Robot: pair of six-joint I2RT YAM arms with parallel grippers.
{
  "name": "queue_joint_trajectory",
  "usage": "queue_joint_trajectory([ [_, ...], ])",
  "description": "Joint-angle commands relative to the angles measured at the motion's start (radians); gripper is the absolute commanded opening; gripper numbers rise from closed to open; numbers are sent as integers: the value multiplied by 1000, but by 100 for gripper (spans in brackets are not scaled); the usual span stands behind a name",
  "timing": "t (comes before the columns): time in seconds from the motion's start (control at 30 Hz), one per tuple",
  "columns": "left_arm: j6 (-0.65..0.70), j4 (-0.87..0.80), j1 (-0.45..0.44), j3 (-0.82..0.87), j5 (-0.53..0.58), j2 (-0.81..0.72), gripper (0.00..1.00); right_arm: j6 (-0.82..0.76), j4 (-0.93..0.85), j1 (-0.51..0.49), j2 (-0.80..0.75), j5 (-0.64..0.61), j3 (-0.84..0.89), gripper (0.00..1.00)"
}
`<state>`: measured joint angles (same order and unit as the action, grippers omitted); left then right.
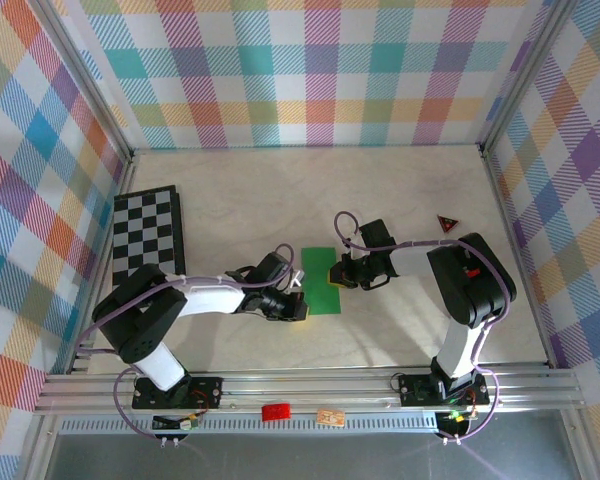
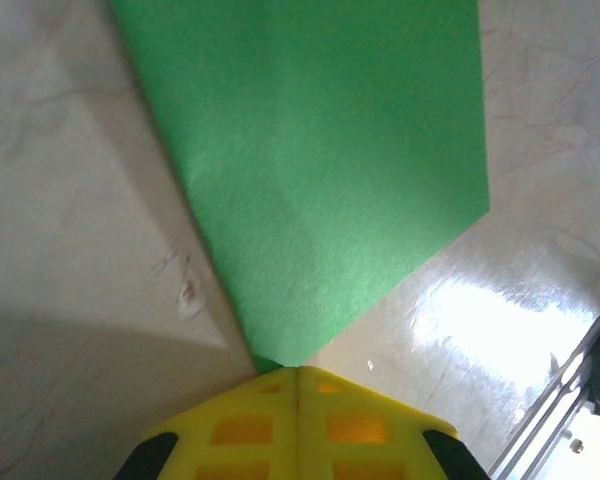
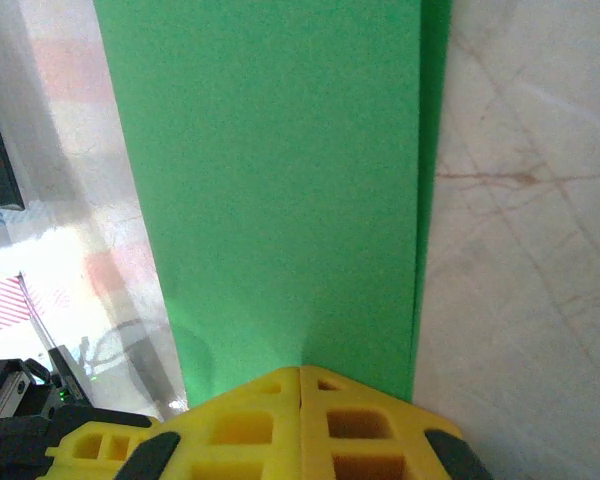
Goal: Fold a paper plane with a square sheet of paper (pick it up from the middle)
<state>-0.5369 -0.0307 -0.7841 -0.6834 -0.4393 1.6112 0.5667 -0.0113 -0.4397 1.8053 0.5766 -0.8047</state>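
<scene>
Top external view: a pale, marbled table (image 1: 240, 190) sits inside walls (image 1: 310, 70) of pastel plaid, with a metal rail (image 1: 310, 385) along the near edge where both arms are bolted. A black-and-white chessboard (image 1: 148, 232) lies flat at the far left of the table. A small red-and-black triangle (image 1: 446, 223) lies to the right, well apart from everything else.

The green paper (image 1: 320, 281) lies flat near the middle of the table, between the two arms, as a rectangle with its long sides running away from the bases. The right wrist view shows it in two layers, the upper one stopping just short of the lower along the edge at the right of that view. The left gripper (image 1: 302, 308) is at the paper's near left corner. In the left wrist view that corner runs up to the yellow fingers (image 2: 270, 398). The right gripper (image 1: 333, 275) sits on the paper's right edge, about halfway along.

Both grippers have their fingers nearly closed; whether any paper is pinched between them cannot be told. Each arm rises from its base to a raised elbow on its outer side. The forearm then reaches inward and down, so the grippers come at the paper from opposite sides.
</scene>
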Motion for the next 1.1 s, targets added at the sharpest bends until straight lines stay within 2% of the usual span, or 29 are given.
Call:
queue_joint_trajectory([
  [0.0, 1, -97, -12, 24, 54, -87, 0, -34, -151, 13, 56, -156, 53, 0],
  [0.1, -9, -86, -4, 6, 97, -139, 0, -41, -149, 12, 49, -135, 27, 0],
  [0.27, -49, -18, 52, -47, 61, -129, 0, -59, -133, 12, 10, -66, -19, 0],
  [0.5, -156, 113, 125, -136, 46, -6, 0, -48, -98, 11, -157, -15, -28, 14],
  [0.7, -153, 83, 161, -259, 54, 106, 0, 16, -188, 13, -312, -122, 32, 23],
  [0.93, -146, 37, 201, -394, 35, 233, 1, 147, -153, 13, -389, -32, 134, 31],
  [1.07, -142, 22, 216, -443, 24, 287, 1, 189, -152, 13, -408, -23, 169, 35],
])
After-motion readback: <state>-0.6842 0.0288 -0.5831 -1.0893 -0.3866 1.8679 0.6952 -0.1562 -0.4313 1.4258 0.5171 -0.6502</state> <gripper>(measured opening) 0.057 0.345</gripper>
